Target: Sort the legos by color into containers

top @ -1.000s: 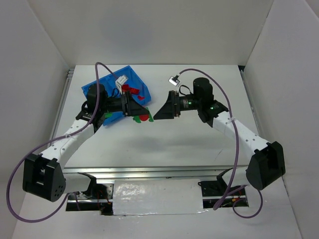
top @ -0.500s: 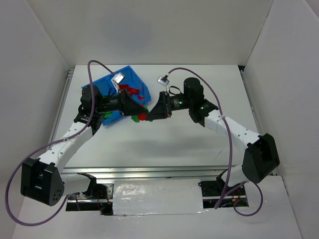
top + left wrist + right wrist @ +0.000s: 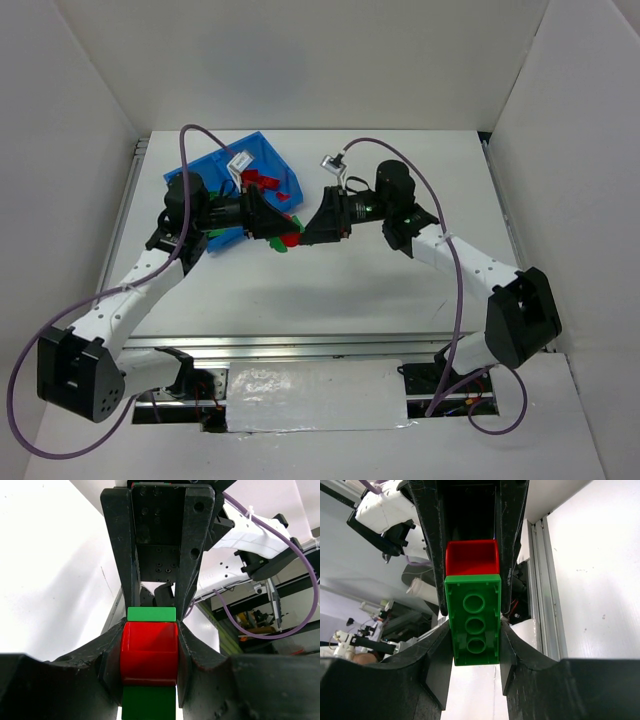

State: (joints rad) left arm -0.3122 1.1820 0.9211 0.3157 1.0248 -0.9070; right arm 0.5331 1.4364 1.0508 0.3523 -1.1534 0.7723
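Lego stack (image 3: 288,240), red between two greens, is at frame centre in the top view, bridging the two grippers.

- Left gripper (image 3: 150,652): fingers narrow, clamped on the red brick (image 3: 149,652).
- Right gripper (image 3: 473,630): fingers narrow, clamped on a green brick (image 3: 473,625), its three sockets facing that wrist camera.
- Long axis of the stack runs gripper to gripper, left to right across the top view.
- Neither arm is nearer, since each already holds its own end. The red brick lies in the middle.
- Likely next move: pull or hinge the pieces apart along that axis.
- Bin (image 3: 260,148): upper left, just behind the left gripper, set askew.
- Red legos (image 3: 262,182) lie in its right-hand compartment. The other compartment is mostly under the left arm, so I cannot tell its contents.
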